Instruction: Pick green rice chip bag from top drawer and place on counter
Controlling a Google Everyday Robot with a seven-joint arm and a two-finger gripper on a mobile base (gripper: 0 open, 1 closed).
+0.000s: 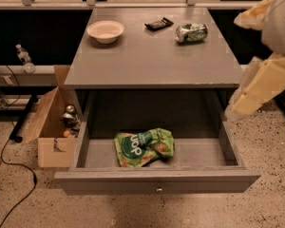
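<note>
— Where is the green rice chip bag [143, 147] found?
— It is seen lying crumpled in the pulled-out top drawer [156, 180], near the middle of its floor.
— And the claw [244, 101]?
— It is held at the right, beside the counter [152, 56] and above the drawer's right wall, apart from the bag. Whether it is open or closed cannot be told. A bowl [105, 31] and a can [191, 32] are set on the counter.

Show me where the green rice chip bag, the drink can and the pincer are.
green rice chip bag [143, 147]: camera view, middle of the bag.
drink can [191, 32]: camera view, its side.
pincer [238, 106]: camera view, lower end, at the picture's right edge.
</note>
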